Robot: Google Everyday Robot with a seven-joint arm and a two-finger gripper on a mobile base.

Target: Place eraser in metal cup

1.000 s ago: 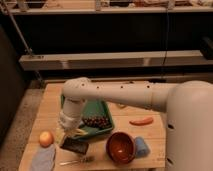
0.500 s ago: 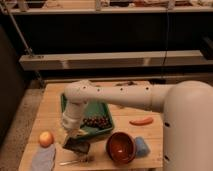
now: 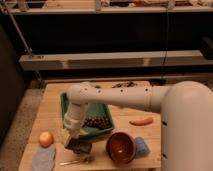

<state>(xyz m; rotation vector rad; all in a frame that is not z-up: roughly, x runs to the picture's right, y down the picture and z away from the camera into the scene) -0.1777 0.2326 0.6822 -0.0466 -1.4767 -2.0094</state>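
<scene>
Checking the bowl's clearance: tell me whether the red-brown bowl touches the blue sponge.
Cannot tell. In the camera view the bowl overlaps the sponge, hiding any gap. The hand is left of them.

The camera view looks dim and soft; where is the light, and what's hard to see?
Camera view: warm light falls on the wooden table; the shelves behind lie dark. The gripper hangs over a small dark object at the front left, lost in shadow; the red-brown bowl shows a faint sheen.

A light wooden bench (image 3: 135, 107) is lit warmly from above, while the surroundings are left dim. Beyond its far edge, a long pale horizontal shelf rail (image 3: 115, 59) is seen against a dark wall (image 3: 100, 32). A speckled grey floor (image 3: 20, 112) is visible past the left edge. The gripper (image 3: 71, 142) is found near the front left corner.
</scene>
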